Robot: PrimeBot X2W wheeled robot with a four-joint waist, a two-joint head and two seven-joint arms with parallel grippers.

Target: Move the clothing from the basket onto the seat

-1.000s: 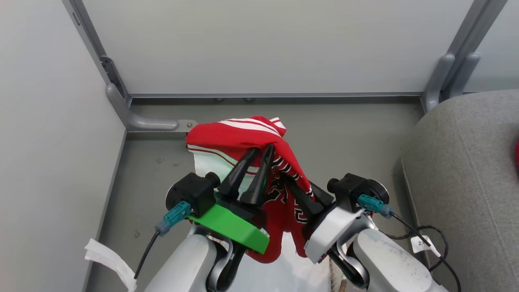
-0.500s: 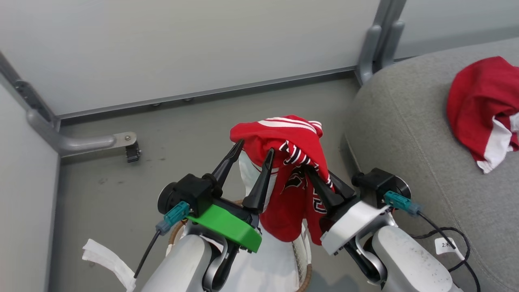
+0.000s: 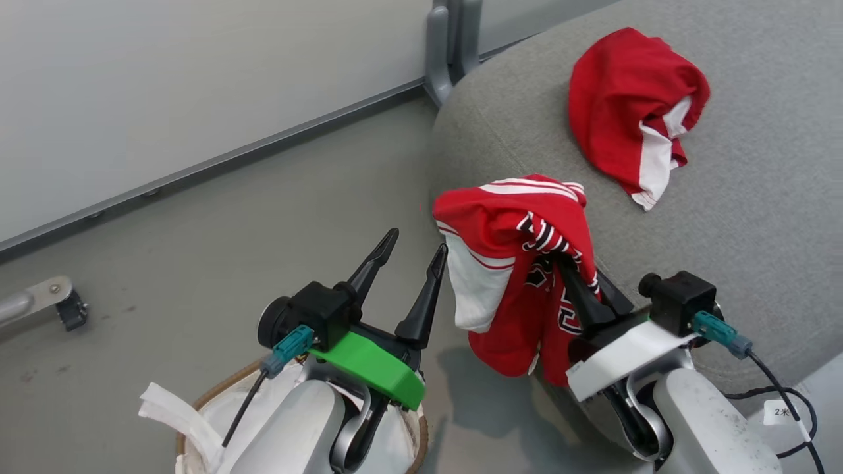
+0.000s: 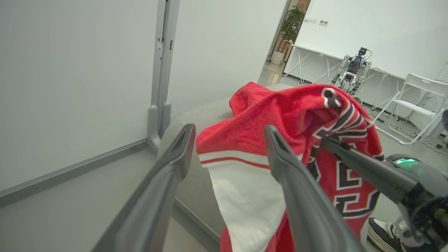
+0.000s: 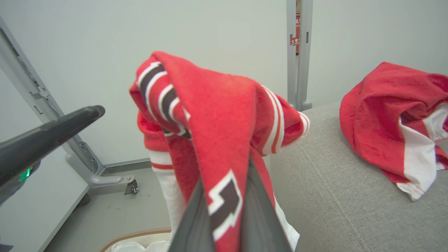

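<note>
Basket (image 3: 422,438) sits on the floor (image 3: 230,230) left of the seat (image 3: 757,217), apart from it, partly under my left forearm (image 3: 296,428), white liner (image 3: 164,408) inside it. Next, left gripper (image 3: 418,240), also left of the seat's edge, over bare floor: fingers spread wide, nothing between them. Right at the seat's left edge hangs the striped garment (image 3: 520,263), red with white stripes and black-and-white lettering, draped over the right gripper (image 3: 583,289); can't tell whether the cloth touches the seat's side. Right wrist view shows my right fingers (image 5: 192,224) pinched together on that fabric, cloth bunched over the tips. That gripper is at the seat's near left corner. Plain red garment (image 3: 625,99) with white trim lies crumpled on top of the seat, further in, apart from the striped one.
</note>
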